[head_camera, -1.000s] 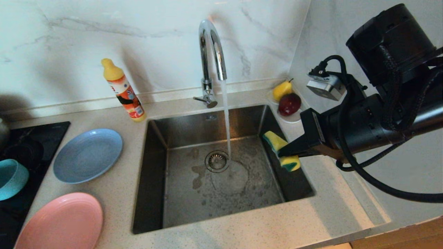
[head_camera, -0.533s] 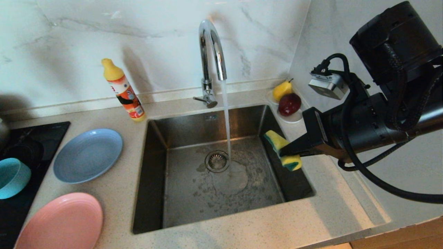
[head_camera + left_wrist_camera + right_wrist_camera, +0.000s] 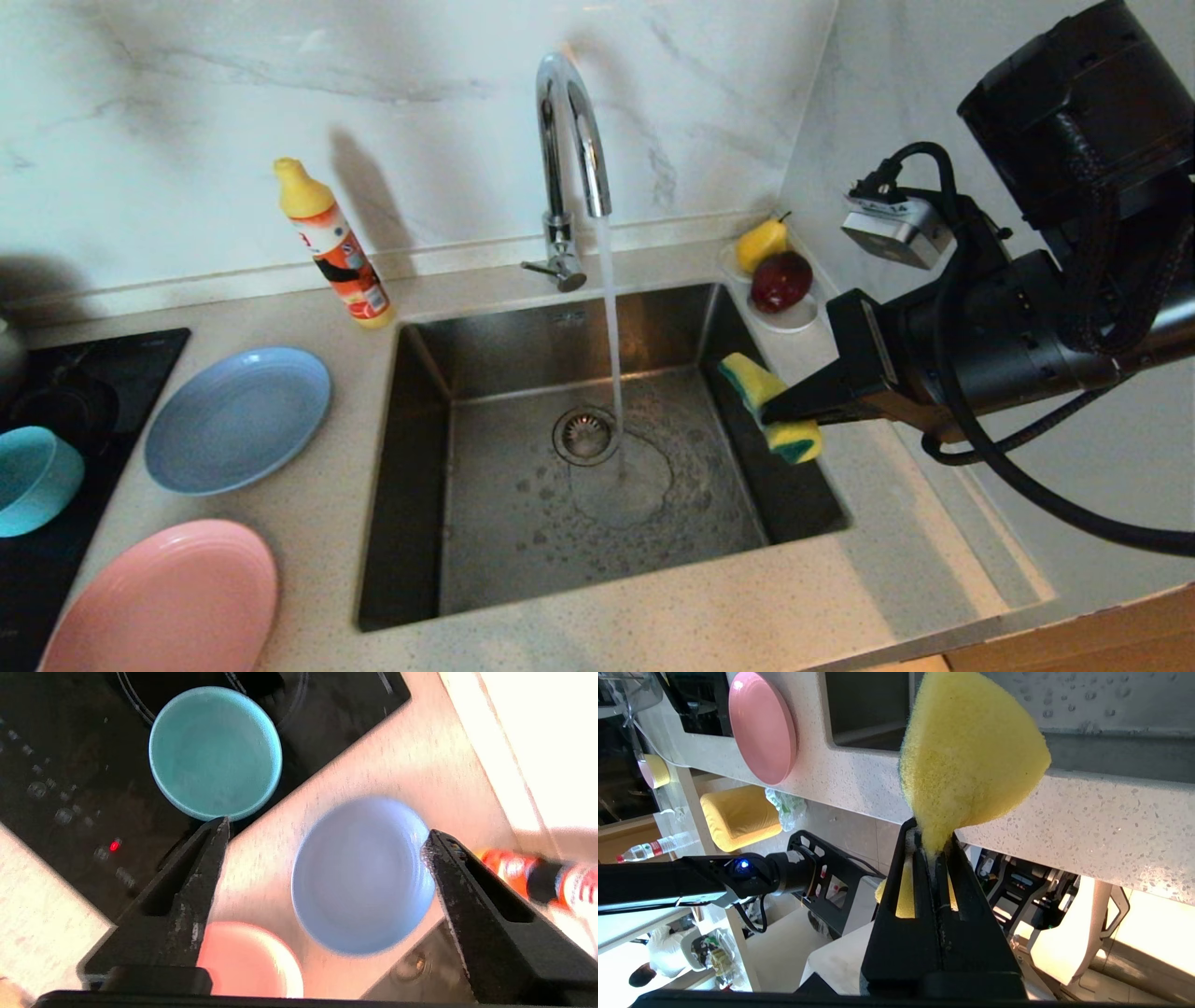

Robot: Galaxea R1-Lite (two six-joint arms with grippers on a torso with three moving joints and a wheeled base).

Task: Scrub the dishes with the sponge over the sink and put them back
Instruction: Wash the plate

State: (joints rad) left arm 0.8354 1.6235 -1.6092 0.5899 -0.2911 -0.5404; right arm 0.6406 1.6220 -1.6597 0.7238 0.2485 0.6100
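On the counter left of the sink (image 3: 415,485) lie the light-blue plate (image 3: 238,418) and the pink plate (image 3: 163,602). The teal bowl (image 3: 33,481) stands on the black hob. My right gripper (image 3: 773,411) is shut on the yellow-and-green sponge (image 3: 747,378) and holds it over the sink's right edge; the same grip shows at the right gripper (image 3: 931,835) and sponge (image 3: 971,751). My left gripper (image 3: 327,828) is out of the head view. It hangs open and empty high above the bowl (image 3: 215,751), blue plate (image 3: 362,875) and pink plate (image 3: 247,961).
Water runs from the chrome tap (image 3: 569,121) onto the basin floor beside the drain strainer (image 3: 585,434). A detergent bottle (image 3: 336,252) stands behind the blue plate. A white saucer (image 3: 794,322) with a pear and an apple sits at the back right corner. The hob (image 3: 103,373) borders the counter's left.
My right gripper has drifted slightly to the right with the sponge. The plates have not moved. The shadow on the left of the wall has thinned.
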